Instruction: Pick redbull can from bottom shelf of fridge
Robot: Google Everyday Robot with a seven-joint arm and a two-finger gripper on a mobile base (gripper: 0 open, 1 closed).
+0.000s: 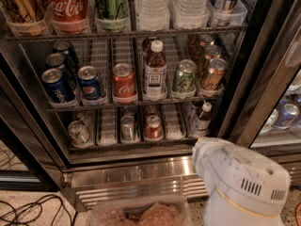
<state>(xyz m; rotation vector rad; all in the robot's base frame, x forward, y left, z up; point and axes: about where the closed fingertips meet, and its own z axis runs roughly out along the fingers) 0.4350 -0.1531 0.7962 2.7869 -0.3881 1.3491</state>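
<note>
Presently on record, fridge [136, 182] front, door side open to view, black frame at right, stainless base grille below.

- Redbull can [127, 127]: slim, silver, upright on the bottom shelf [107, 132], close to the near front rail, in a lane left of centre. Untouched, well apart from the arm.
- Red-labelled can [153, 126]: upright, just beside the redbull can on its right, one white divider between.
- Wider silver can [79, 132]: far-left lane of the same shelf, tilted; one vacant slotted lane between it and the redbull can.
- Small dark bottle [201, 119]: white cap, right end of the bottom shelf.
- Middle rack: Pepsi cans [57, 84] in two lanes at left, Coca-Cola can [124, 82] next, tall bottle [154, 69] with white cap at centre, green can [184, 76], then bronze cans [214, 73] in a row running far to near.
- Top rack: large Coca-Cola can [66, 6], green can [112, 4], clear water bottles [151, 4]; upper parts cropped.
- Arm housing [240, 182]: white, vented, bulky, near right corner, in front of the grille and below the bottom shelf.
- Gripper: out of sight past that housing; whether open or closed cannot be told.
- Clear tub [141, 213]: near edge, centre, tan contents.
- Black cables [28, 211]: floor, near left.
- Neighbouring cooler [286, 114]: far right, blue-and-silver cans behind glass.
</note>
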